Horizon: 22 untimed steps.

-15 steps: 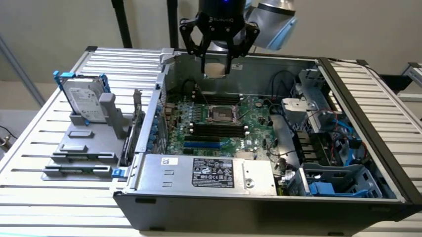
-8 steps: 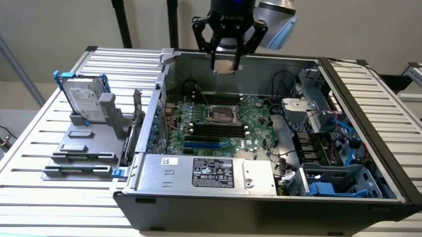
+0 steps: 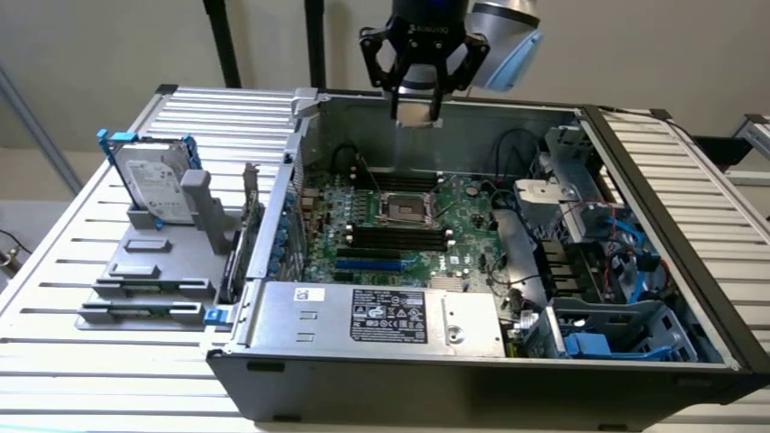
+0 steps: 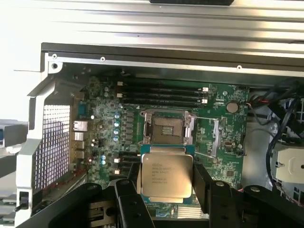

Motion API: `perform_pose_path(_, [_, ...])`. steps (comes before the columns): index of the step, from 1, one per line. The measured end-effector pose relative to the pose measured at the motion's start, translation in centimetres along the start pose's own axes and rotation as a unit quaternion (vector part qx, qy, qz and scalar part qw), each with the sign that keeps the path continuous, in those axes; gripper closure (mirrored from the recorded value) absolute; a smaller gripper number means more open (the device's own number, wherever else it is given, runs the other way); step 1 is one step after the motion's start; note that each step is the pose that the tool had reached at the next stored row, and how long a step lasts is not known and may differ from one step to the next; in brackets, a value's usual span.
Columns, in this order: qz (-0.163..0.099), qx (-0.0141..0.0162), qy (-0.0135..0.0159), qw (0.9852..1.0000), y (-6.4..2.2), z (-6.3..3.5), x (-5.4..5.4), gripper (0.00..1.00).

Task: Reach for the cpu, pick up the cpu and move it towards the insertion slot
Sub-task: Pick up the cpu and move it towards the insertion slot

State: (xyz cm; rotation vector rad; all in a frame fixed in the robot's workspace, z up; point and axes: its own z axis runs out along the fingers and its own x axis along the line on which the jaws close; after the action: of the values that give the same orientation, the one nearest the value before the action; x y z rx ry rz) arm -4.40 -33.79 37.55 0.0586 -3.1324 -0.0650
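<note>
Two fingers clamping cpu, printed top facing wrist view

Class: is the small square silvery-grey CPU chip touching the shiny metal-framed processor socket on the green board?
Apart. The exterior view shows the chip held in the gripper, hanging high above the socket.

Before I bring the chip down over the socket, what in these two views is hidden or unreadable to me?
- Chip: printing on its lid too small to read in the wrist view; in the exterior view, just a pale square in the claw.
- Chip's edges: covered by the claw's black fingers, so contact depth is unclear.
- Socket: pins in its dark centre too small to make out; near edge hidden behind the chip.
- Hard drive label: too small in the exterior view.
</note>
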Motion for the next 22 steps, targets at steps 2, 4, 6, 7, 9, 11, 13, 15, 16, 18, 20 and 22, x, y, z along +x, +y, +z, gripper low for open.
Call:
perform_pose_path(2, [0.001, -0.0001, -0.0001, 1.0000, 0.43, 0.21, -0.1, 0.46])
perform_pose_path(4, [0.003, -0.0001, -0.0001, 1.0000, 0.73, 0.38, -0.2, 0.46])
perform_pose_path(6, [0.007, -0.0001, -0.0003, 1.0000, 0.97, 0.53, -0.2, 0.46])
perform_pose_path(7, [0.009, -0.0001, -0.0004, 1.0000, 1.06, 0.60, -0.3, 0.46])
perform_pose_path(9, [0.013, 0.0000, -0.0005, 0.9999, 1.23, 0.69, -0.3, 0.46])
perform_pose_path(11, [0.014, 0.0006, -0.0006, 0.9999, 1.47, 0.73, -0.3, 0.46])
perform_pose_path(13, [0.015, 0.0021, -0.0003, 0.9999, 1.72, 0.75, -0.4, 0.46])
perform_pose_path(15, [0.016, 0.0036, 0.0004, 0.9999, 1.89, 0.76, -0.5, 0.46])
perform_pose_path(16, [0.016, 0.0041, 0.0007, 0.9999, 1.96, 0.77, -0.6, 0.46])
perform_pose_path(18, [0.017, 0.0049, 0.0016, 0.9998, 2.07, 0.78, -0.7, 0.46])
perform_pose_path(20, [0.018, 0.0055, 0.0020, 0.9998, 2.10, 0.77, -0.7, 0.46])
perform_pose_path(22, [0.018, 0.0055, 0.0021, 0.9998, 2.10, 0.78, -0.8, 0.46])
